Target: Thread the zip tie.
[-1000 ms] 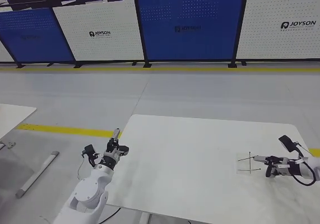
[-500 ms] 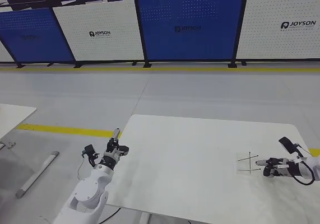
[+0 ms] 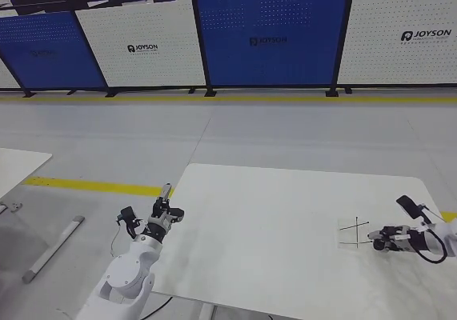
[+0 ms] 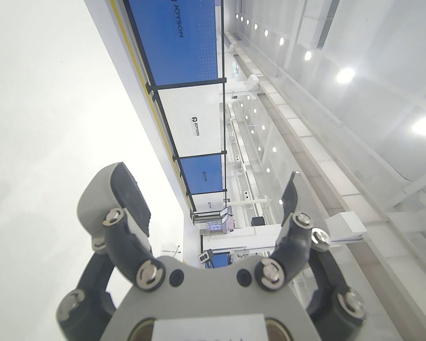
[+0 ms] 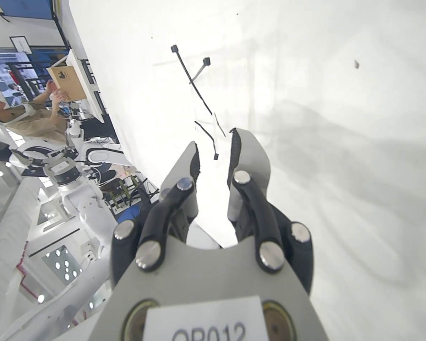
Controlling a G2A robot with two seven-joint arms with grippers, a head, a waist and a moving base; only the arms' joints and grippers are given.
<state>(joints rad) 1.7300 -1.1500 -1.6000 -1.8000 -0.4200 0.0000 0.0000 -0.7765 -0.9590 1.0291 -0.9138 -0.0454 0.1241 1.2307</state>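
Note:
Three black zip ties lie near the right end of the white table [image 3: 276,240]. Two of them [image 5: 191,76] cross each other; a shorter curved zip tie [image 5: 207,136] lies nearest my right gripper [image 5: 214,137]. That gripper hovers low over the table just right of the zip ties [image 3: 354,230], open by a narrow gap, and holds nothing. The short tie's end shows in the gap between its fingers [image 5: 239,150], lying on the table. My left gripper [image 4: 206,184] stands wide open and empty at the table's left edge [image 3: 164,197], pointing away from the table.
A faint pale rectangle on the table marks the zip ties' spot [image 3: 348,240]. A second white table [image 3: 4,172] stands off to the left. Blue and white panel walls [image 3: 268,40] line the far side of the floor.
My right gripper has partly closed, staying beside the zip ties. The left arm has stayed put.

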